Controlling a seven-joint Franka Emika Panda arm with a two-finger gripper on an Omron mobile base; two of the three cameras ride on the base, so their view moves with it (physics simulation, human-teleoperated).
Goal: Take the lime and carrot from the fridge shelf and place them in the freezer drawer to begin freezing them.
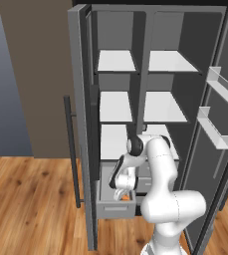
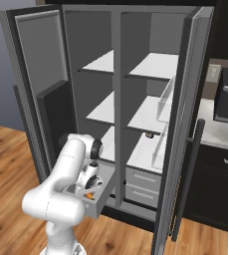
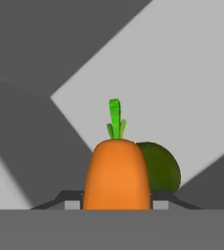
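Down inside the open freezer drawer (image 1: 116, 206), a deep grey box with a slim bar handle pulled out at the foot of the grey fridge, the dark two-finger end effector (image 1: 125, 195) has its fingers closed on the bright orange tapered carrot (image 3: 117, 175), one dark tip (image 3: 69, 200) showing on each side of the stub. In the hand view the carrot's long axis runs straight away from the hand, green stalk pointing outward, so it lies directly between the tips, not off to one side. Just behind it and to its right in that view, touching or nearly so, is the round dark green lime (image 3: 162, 168), which appears to rest on the drawer's pale floor; whether the two actually touch cannot be told. A speck of orange also shows at the wrist from the right base view, low inside the drawer. By this reading the lime is already delivered and the carrot is at its place, so the coming move is likely a plain release with the lime close beside. Farther up, the flat white topmost right-hand fridge shelf (image 1: 171, 62) stands bare.
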